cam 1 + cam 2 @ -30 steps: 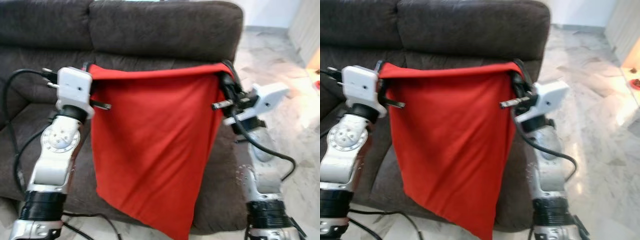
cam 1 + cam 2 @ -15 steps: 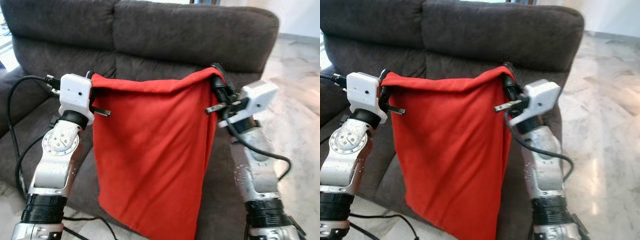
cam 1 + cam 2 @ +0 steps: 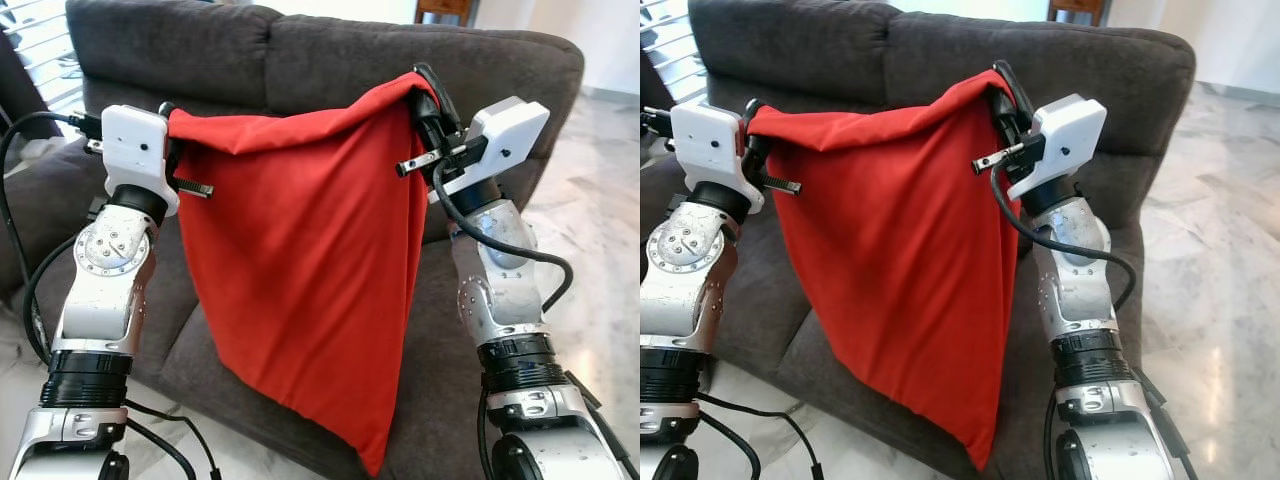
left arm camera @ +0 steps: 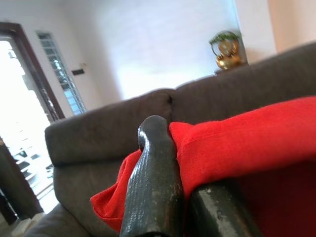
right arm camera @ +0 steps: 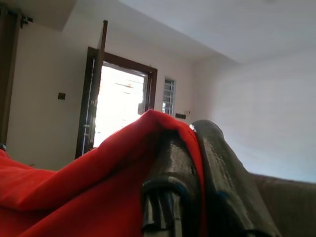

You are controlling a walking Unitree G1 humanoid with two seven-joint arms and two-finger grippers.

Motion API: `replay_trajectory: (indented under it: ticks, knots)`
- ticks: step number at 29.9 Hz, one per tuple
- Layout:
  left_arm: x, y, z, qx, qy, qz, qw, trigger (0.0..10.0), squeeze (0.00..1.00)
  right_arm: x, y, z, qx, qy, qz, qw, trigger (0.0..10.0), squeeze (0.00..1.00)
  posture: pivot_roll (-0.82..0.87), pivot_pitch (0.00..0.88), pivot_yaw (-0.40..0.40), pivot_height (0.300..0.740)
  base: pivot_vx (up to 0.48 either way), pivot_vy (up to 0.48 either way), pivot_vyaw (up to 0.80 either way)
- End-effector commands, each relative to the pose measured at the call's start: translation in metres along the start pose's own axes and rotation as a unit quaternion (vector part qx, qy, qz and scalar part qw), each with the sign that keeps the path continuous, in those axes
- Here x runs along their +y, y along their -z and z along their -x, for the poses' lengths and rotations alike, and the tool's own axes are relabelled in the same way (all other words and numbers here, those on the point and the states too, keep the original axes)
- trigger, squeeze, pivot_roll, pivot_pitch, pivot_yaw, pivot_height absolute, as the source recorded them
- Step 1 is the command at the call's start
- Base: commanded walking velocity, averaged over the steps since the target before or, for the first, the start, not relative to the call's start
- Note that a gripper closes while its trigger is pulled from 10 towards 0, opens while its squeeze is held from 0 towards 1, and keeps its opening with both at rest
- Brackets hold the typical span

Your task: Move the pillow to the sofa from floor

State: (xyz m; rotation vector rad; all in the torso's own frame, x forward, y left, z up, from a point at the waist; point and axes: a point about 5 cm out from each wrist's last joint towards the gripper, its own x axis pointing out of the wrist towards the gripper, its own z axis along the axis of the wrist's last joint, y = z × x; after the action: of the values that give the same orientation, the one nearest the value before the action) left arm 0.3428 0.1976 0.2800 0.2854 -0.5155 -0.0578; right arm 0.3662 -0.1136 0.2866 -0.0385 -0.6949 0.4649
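A limp red pillow hangs in the air in front of the dark grey sofa, held up by its two top corners. My left gripper is shut on the left corner. My right gripper is shut on the right corner and stands a little higher. In the left wrist view the black fingers pinch the red pillow, with the sofa back behind. In the right wrist view the fingers clamp the red pillow. The pillow's lower tip hangs before the sofa seat's front edge.
Pale marble floor spreads to the right of the sofa. Black cables trail on the floor at the lower left. A doorway and a window show in the wrist views. A brass ornament stands behind the sofa.
Both arms have lifted the pillow higher, the right corner above the left. The camera has shifted, bringing the sofa closer and more of its left side into view.
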Motion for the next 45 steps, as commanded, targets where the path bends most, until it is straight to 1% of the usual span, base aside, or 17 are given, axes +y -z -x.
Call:
replay_trajectory:
  ticks: [1,6,11,20,24,25,26,27,28,34,35,36,38,39,40,41,45]
  knots:
    - [-0.005,0.007,0.003,0.018,0.026,-0.014,0.999,10.0,0.00,0.000,0.008,0.002,0.016,0.010,0.004,1.000,10.0,0.00,-0.01,0.136,0.056,0.740,0.000,0.000,0.00]
    - [-0.015,0.023,0.011,0.050,0.055,-0.013,0.997,10.0,0.00,-0.004,0.032,0.018,0.076,0.028,0.006,0.997,10.0,0.00,-0.01,0.140,0.058,0.740,0.000,0.000,0.00]
    - [-0.030,0.036,0.013,0.077,0.105,-0.057,0.990,10.0,0.00,-0.015,0.053,0.033,0.141,0.081,0.027,0.986,10.0,0.00,-0.01,0.140,0.064,0.740,0.000,0.000,0.00]
    - [-0.043,0.064,0.012,0.130,0.152,-0.098,0.975,10.0,0.00,-0.044,0.068,0.051,0.208,0.201,0.062,0.955,10.0,0.00,-0.01,0.143,0.070,0.740,0.000,0.000,0.00]
    - [-0.046,0.066,0.009,0.132,0.157,-0.102,0.973,10.0,0.00,-0.045,0.072,0.055,0.213,0.218,0.057,0.951,10.0,0.00,-0.01,0.148,0.072,0.740,0.000,0.000,0.00]
    - [-0.047,0.066,0.009,0.131,0.157,-0.099,0.974,10.0,1.00,-0.045,0.072,0.056,0.212,0.221,0.054,0.951,10.0,0.00,-0.01,0.149,0.072,0.740,0.000,0.000,0.00]
    - [-0.048,0.066,0.009,0.130,0.158,-0.097,0.974,10.0,1.00,-0.045,0.072,0.057,0.211,0.226,0.047,0.950,10.0,0.75,-0.01,0.151,0.072,0.740,0.000,0.000,0.00]
    - [-0.048,0.066,0.009,0.130,0.158,-0.097,0.974,10.0,1.00,-0.045,0.072,0.057,0.211,0.226,0.047,0.950,10.0,0.75,-0.01,0.151,0.072,0.740,0.000,0.000,0.00]
    - [-0.049,0.067,0.008,0.129,0.158,-0.095,0.974,10.0,1.00,-0.044,0.073,0.059,0.209,0.228,0.040,0.950,10.0,1.00,-0.01,0.153,0.071,0.740,0.000,0.000,0.00]
    - [-0.051,0.069,0.010,0.127,0.152,-0.084,0.976,10.0,1.00,-0.042,0.076,0.064,0.211,0.234,0.043,0.948,10.0,1.00,-0.01,0.150,0.072,0.740,0.000,0.000,0.00]
    - [-0.051,0.070,0.011,0.129,0.152,-0.083,0.977,10.0,1.00,-0.042,0.077,0.066,0.213,0.237,0.044,0.947,10.0,0.22,-0.01,0.150,0.072,0.740,0.000,0.000,0.00]
    - [-0.052,0.071,0.012,0.132,0.149,-0.079,0.977,10.0,1.00,-0.043,0.078,0.069,0.214,0.241,0.044,0.946,10.0,0.00,-0.01,0.149,0.072,0.740,0.000,0.000,0.00]
    - [-0.052,0.077,0.017,0.143,0.138,-0.062,0.978,10.0,1.00,-0.046,0.081,0.078,0.220,0.258,0.040,0.940,10.0,0.00,-0.01,0.147,0.074,0.740,0.000,0.000,0.00]
    - [-0.052,0.079,0.020,0.147,0.132,-0.048,0.979,10.0,0.48,-0.047,0.083,0.083,0.223,0.268,0.033,0.937,10.0,0.00,-0.01,0.146,0.074,0.740,0.000,0.000,0.00]
    - [-0.052,0.081,0.022,0.148,0.128,-0.039,0.980,10.0,0.48,-0.048,0.084,0.087,0.225,0.275,0.027,0.934,10.0,0.00,-0.01,0.146,0.074,0.740,0.000,0.000,0.00]
    - [-0.050,0.087,0.030,0.155,0.112,-0.006,0.981,10.0,0.00,-0.049,0.087,0.098,0.230,0.291,0.018,0.928,10.0,0.00,-0.01,0.144,0.075,0.740,0.000,0.000,0.00]
    - [-0.040,0.107,0.058,0.184,0.069,0.015,0.980,10.0,0.00,-0.047,0.093,0.133,0.243,0.313,0.001,0.918,10.0,0.00,-0.02,0.145,0.077,0.740,0.000,0.000,0.00]
